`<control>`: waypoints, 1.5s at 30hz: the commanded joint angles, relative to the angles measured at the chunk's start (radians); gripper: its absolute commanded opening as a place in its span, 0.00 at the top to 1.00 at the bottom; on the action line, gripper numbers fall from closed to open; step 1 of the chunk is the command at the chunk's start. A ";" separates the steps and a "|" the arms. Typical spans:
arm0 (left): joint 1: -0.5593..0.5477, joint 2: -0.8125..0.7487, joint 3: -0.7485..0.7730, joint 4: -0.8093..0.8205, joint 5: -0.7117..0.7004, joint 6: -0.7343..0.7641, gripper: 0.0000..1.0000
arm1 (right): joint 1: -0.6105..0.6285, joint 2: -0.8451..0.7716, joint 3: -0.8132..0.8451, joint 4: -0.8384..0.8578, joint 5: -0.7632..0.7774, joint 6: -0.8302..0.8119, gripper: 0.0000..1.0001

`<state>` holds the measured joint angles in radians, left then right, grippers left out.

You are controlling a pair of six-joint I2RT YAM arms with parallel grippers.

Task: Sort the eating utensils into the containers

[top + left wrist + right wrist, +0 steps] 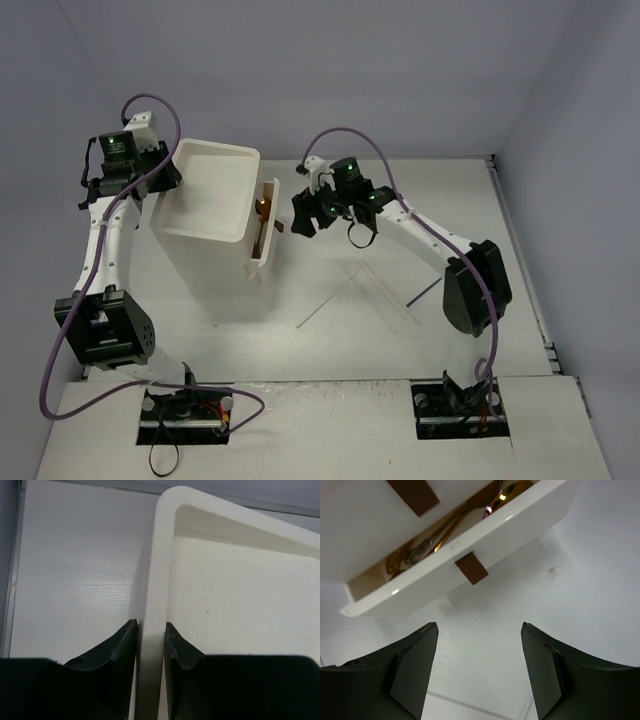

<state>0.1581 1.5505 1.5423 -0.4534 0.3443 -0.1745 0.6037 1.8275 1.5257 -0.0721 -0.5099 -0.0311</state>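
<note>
The white cabinet (205, 195) with a rimmed top stands at the left. My left gripper (168, 176) is shut on its rim (161, 555), one finger on each side of it (150, 630). One long white drawer (262, 232) is pulled out on the cabinet's right side, with gold spoons (262, 212) inside; they also show in the right wrist view (447, 527). My right gripper (304, 216) is open and empty (479, 630), just right of the drawer's brown knob (471, 568), not touching it. Clear-white chopsticks (345, 290) lie crossed on the table.
A dark chopstick (425, 292) lies near my right arm's elbow. A second brown knob (413, 494) sits on a shut drawer above the open one. The table's back edge and the walls are close behind the cabinet.
</note>
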 commanded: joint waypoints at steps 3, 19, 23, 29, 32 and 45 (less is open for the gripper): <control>-0.002 -0.035 0.053 -0.106 0.031 0.011 1.00 | 0.020 0.165 0.106 0.032 -0.176 -0.195 0.36; -0.003 0.004 0.080 -0.160 0.105 0.164 1.00 | 0.137 0.451 0.503 0.031 -0.302 -0.348 0.36; -0.002 0.017 0.104 -0.176 0.094 0.171 1.00 | 0.143 0.490 0.547 0.032 -0.329 -0.334 0.35; 0.002 0.051 0.177 -0.218 0.079 0.171 1.00 | 0.074 0.411 0.405 0.038 -0.353 -0.351 0.36; 0.001 0.056 0.192 -0.220 0.076 0.171 1.00 | 0.060 0.370 0.316 0.038 -0.356 -0.383 0.36; 0.002 0.046 0.167 -0.219 0.029 0.161 1.00 | 0.044 0.436 0.299 0.102 -0.346 -0.377 0.36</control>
<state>0.1665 1.6165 1.6890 -0.6437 0.3600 0.0233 0.6483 2.2674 1.7653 -0.0596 -0.8310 -0.4059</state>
